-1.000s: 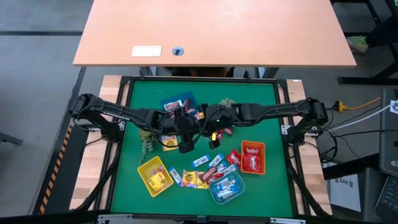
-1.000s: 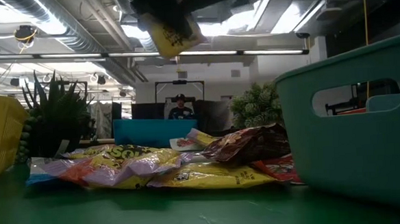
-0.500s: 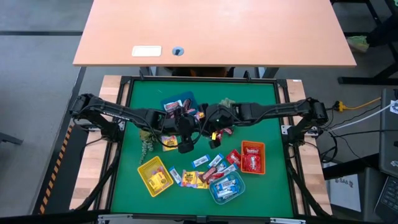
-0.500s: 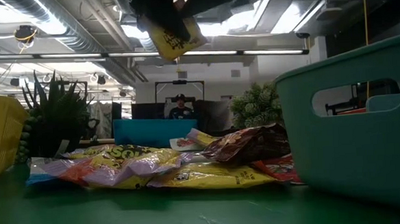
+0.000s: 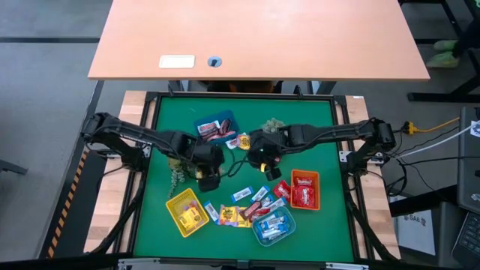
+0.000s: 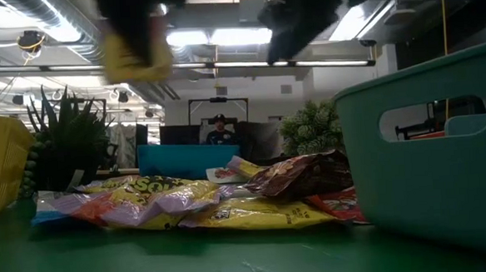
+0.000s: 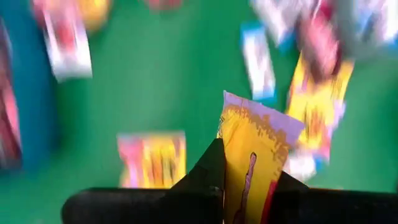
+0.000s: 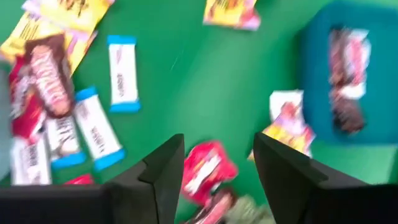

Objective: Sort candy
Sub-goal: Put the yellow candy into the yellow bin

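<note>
Holding a yellow candy (image 7: 252,163), my left gripper (image 7: 247,180) has swung left, clamped. My right gripper (image 8: 217,171) let go; its fingers stand apart.

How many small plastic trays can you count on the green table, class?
4: a yellow plastic tray at the near left, a round blue plastic tray near centre, an orange plastic tray at the right, a teal plastic tray farther back.

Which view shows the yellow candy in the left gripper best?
The left wrist view: the yellow candy fills the frame centre, pinched between the left gripper fingers. The low view shows it only as a yellow blur up high. In the high view the arm mostly hides it. The right wrist view does not show it.
</note>
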Motion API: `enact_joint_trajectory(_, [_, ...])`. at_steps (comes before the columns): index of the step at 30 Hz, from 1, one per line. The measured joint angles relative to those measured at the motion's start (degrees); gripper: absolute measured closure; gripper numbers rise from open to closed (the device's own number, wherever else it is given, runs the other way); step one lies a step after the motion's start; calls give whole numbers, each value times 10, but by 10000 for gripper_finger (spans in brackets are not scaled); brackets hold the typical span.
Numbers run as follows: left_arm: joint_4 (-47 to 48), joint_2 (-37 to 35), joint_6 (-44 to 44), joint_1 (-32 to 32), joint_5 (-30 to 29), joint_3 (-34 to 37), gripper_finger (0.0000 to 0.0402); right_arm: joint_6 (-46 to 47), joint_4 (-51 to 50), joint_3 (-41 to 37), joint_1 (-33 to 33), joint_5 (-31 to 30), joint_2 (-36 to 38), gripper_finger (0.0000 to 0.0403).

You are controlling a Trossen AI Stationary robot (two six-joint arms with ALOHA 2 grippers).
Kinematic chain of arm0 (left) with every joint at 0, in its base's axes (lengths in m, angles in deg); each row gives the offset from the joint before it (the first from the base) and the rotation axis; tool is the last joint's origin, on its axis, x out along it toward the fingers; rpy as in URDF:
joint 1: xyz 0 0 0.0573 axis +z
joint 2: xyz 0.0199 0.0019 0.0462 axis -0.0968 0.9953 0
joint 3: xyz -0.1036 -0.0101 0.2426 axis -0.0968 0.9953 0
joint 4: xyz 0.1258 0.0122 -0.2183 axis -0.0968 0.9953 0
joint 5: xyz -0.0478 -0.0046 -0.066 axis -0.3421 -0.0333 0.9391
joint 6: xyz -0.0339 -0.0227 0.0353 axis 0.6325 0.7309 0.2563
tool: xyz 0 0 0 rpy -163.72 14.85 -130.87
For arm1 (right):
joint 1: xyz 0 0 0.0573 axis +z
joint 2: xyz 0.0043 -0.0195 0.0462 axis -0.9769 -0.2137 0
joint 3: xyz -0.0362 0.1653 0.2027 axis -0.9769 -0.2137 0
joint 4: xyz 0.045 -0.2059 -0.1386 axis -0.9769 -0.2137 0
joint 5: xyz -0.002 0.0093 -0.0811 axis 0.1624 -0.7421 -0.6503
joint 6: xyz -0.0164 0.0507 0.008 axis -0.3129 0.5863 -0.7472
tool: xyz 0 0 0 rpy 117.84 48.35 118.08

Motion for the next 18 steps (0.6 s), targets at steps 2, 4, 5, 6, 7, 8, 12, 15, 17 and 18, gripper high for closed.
enact_joint_trajectory(2, [26,5,59,-19,20,11,399,22,-28,0,0,12,0,208])
enact_joint_trajectory(4, [39,8,110,-45,51,31,399,41,-42,0,0,19,0,208])
enact_joint_trajectory(5, [40,8,132,-57,74,41,399,47,-44,-1,0,25,0,208])
enact_joint_trajectory(6, [33,8,154,-70,95,49,399,52,-43,-4,0,29,0,208])
enact_joint_trajectory(7, [27,7,175,-84,115,57,399,53,-43,-6,0,34,0,208])
enact_joint_trajectory(8, [27,7,195,-97,126,64,399,53,-43,-7,0,40,-1,207])
enact_joint_trajectory(12, [30,7,261,-142,98,85,398,53,-40,-9,0,41,-1,207])
enact_joint_trajectory(15, [30,7,283,-159,76,89,387,53,-36,-9,0,41,-1,207])
enact_joint_trajectory(17, [30,7,298,-163,72,89,372,52,-33,-9,0,41,-1,207])
enact_joint_trajectory(18, [30,7,306,-165,70,89,363,53,-33,-9,0,41,-1,207])
